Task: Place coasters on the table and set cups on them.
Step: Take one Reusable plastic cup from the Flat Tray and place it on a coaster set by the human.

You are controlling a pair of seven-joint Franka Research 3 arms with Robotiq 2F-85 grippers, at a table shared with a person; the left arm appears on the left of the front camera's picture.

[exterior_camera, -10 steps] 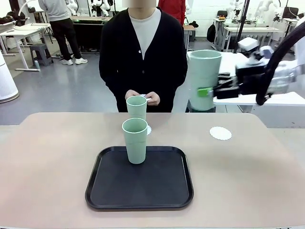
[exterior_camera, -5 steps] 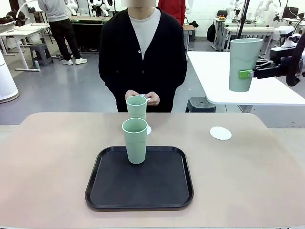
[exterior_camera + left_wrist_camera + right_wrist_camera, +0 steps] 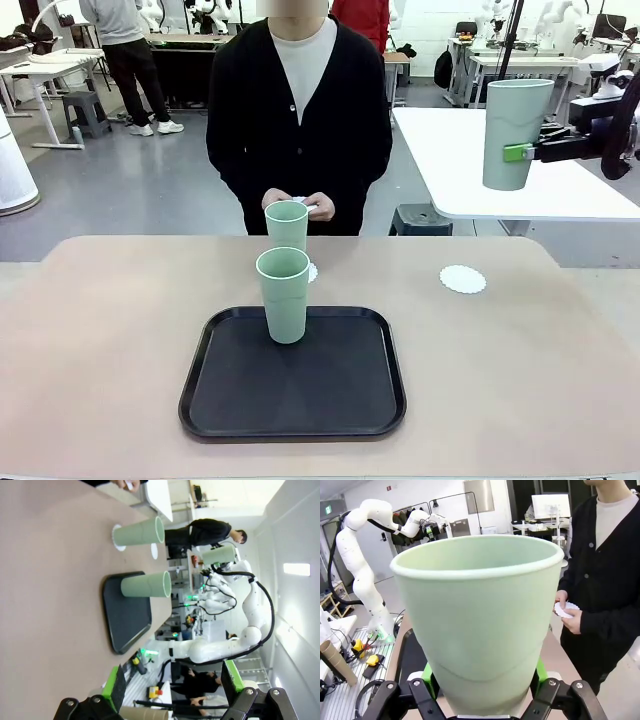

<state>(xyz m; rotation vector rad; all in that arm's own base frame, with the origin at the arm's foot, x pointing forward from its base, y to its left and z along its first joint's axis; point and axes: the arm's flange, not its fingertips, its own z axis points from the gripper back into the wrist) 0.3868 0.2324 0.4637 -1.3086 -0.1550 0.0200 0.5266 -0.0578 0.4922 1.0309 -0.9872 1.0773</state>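
R end effector [image 3: 512,154] grips cup [image 3: 517,110] aloft (L end effector [image 3: 175,680] open); next: lower it centred onto free coaster [image 3: 462,279]

left end effector [image 3: 175,682]: jaws apart | right end effector [image 3: 517,153]: raised, gripping

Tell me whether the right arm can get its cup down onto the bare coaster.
Probably yes: the right gripper holds the cup aloft, and nothing stands on or beside that coaster.
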